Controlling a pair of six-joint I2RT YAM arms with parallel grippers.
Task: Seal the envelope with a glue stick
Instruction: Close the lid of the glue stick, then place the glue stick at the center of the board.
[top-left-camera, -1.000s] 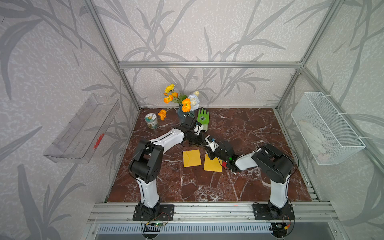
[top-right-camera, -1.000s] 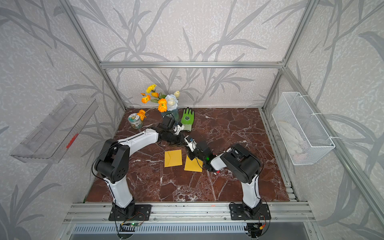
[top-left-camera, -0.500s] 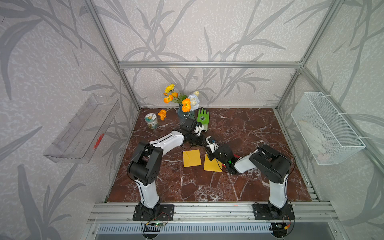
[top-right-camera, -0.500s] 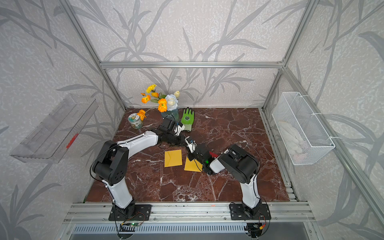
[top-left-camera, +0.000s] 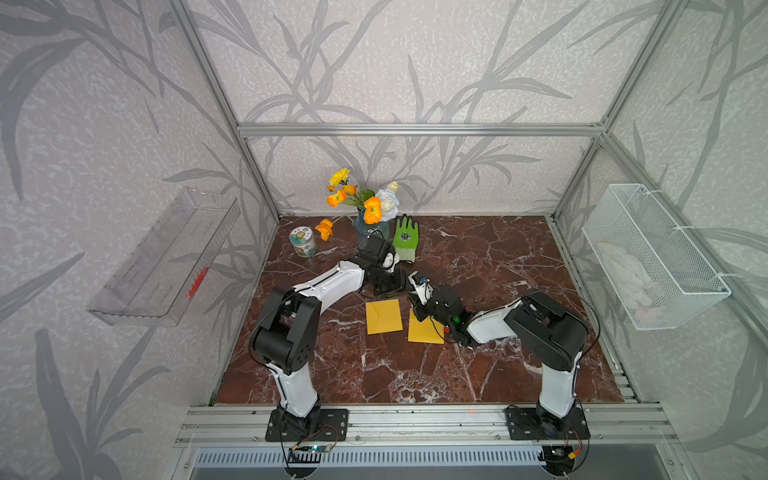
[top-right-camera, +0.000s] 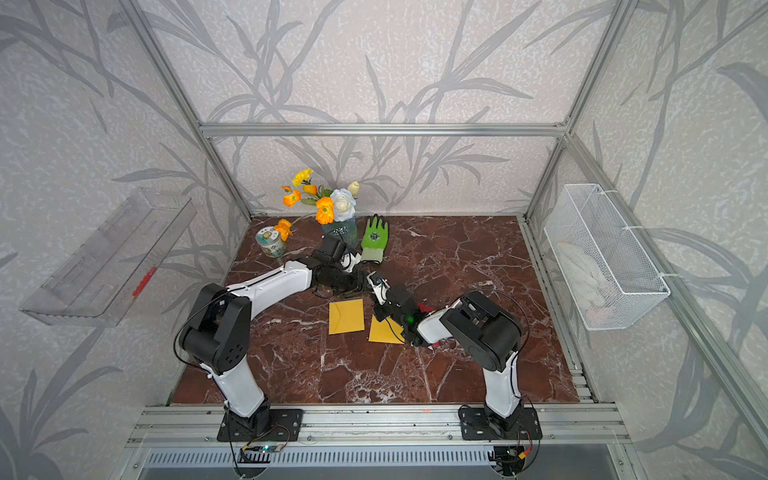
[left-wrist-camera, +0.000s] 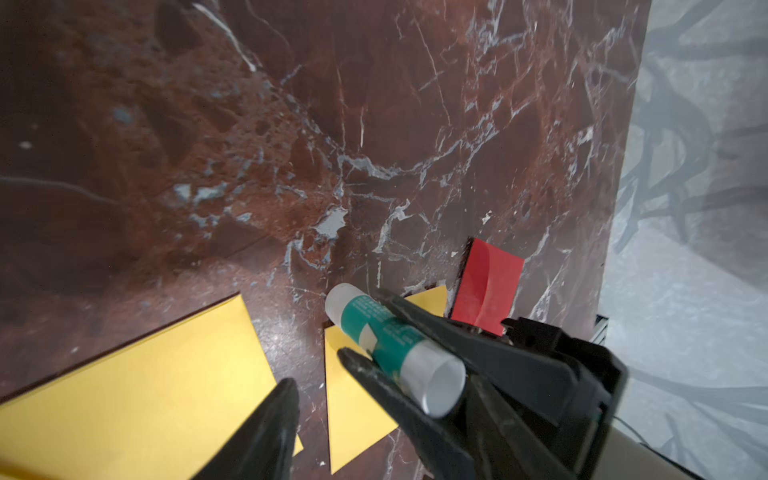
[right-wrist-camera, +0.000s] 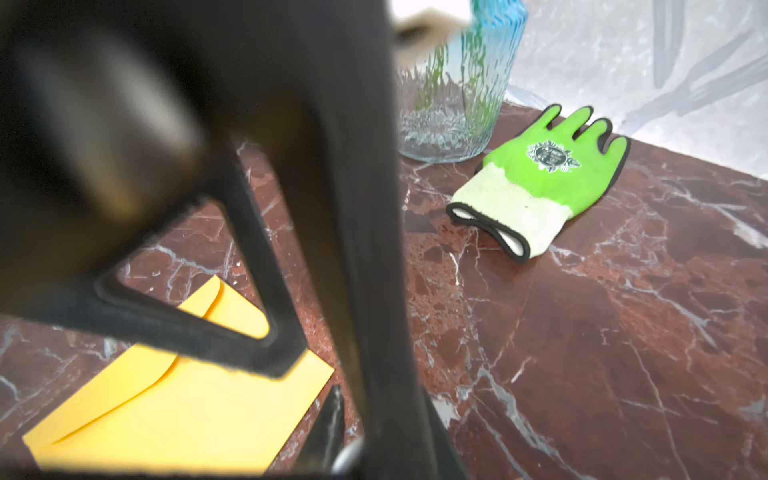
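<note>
- Right hand (top-left-camera: 417, 284) clamped tight on glue stick (left-wrist-camera: 386, 332), lower centre, above yellow envelope (left-wrist-camera: 357, 399); likely readying to set it down.
- Left hand (top-left-camera: 390, 281) spread, empty, just beside.

The left arm (top-left-camera: 328, 282) and right arm (top-left-camera: 490, 324) bend low and almost meet in the middle. The right gripper (left-wrist-camera: 363, 324) pinches the glue stick (left-wrist-camera: 415, 365) tight. The left gripper (top-left-camera: 392, 282) is spread apart, holding nothing.

you've got a glossy veined marble tabletop (left-wrist-camera: 374, 124), a matt paper envelope (left-wrist-camera: 145, 386), a smooth plastic glue stick (left-wrist-camera: 386, 336), a ribbed glass vase (right-wrist-camera: 453, 104), a rubber-coated knit glove (right-wrist-camera: 552, 166).
</note>
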